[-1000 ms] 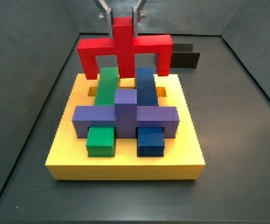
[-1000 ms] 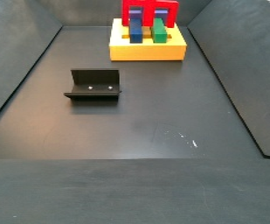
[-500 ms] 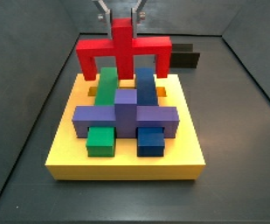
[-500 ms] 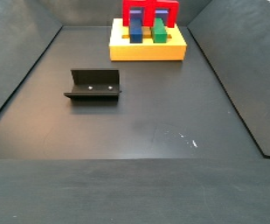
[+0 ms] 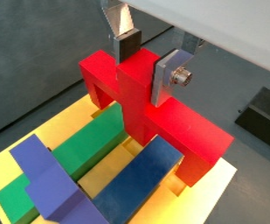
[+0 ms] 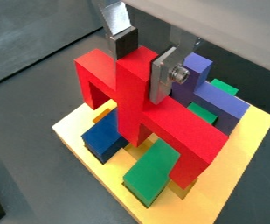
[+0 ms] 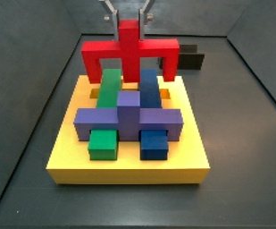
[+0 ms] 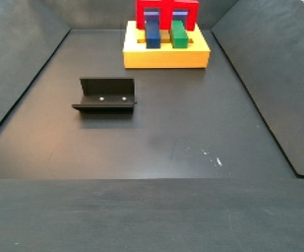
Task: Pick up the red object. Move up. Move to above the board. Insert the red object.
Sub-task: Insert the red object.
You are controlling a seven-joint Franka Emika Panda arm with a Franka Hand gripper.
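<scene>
The gripper (image 5: 145,59) is hanging over the board (image 7: 128,163), its jaws clenching the central tab of the bright red object (image 7: 130,52), an arch whose two legs are straddling the green and blue bars.

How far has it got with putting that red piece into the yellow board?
Picked up and carried over: the gripper is shut on the red object's upright tab, holding it above the board, astride the green bar and blue bar. Left to do: lower the legs into the board, then let go.
</scene>
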